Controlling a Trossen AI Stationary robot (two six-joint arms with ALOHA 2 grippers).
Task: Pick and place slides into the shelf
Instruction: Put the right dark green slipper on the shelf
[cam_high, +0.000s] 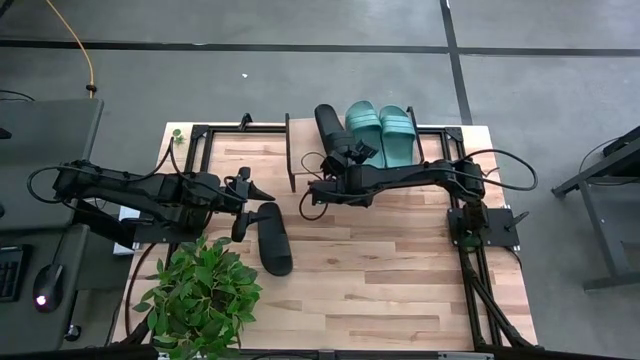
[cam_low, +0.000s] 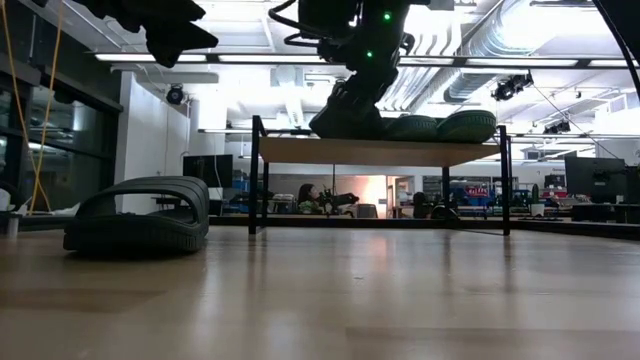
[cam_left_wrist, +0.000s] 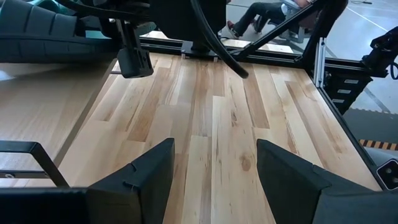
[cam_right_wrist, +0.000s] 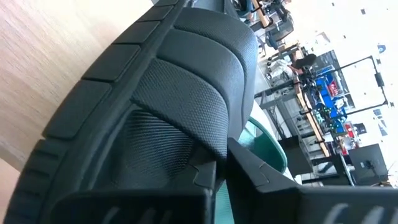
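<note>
The shelf (cam_high: 440, 165) stands at the table's far middle, with two teal slides (cam_high: 382, 133) side by side on its plank top. A black slide (cam_high: 328, 124) lies to their left on the same top, also seen in the low view (cam_low: 340, 122). My right gripper (cam_high: 347, 156) is shut on it. A second black slide (cam_high: 272, 238) rests sole-down on the table, left of centre. My left gripper (cam_left_wrist: 214, 168) hovers open above the table just left of that slide and touches nothing. My right gripper holds the black slide at the edge of its wide strap (cam_right_wrist: 208, 146); both fingers show, closed together at the strap's edge. The fingers slant down toward the table's far edge. The slide's sole rests on the shelf's top.
A potted green plant (cam_high: 200, 295) stands at the table's near left corner, close to the loose black slide. The shelf's black legs (cam_low: 255, 175) leave a low gap under the plank. Bare wood stretches across the table's near right part (cam_high: 400, 280).
</note>
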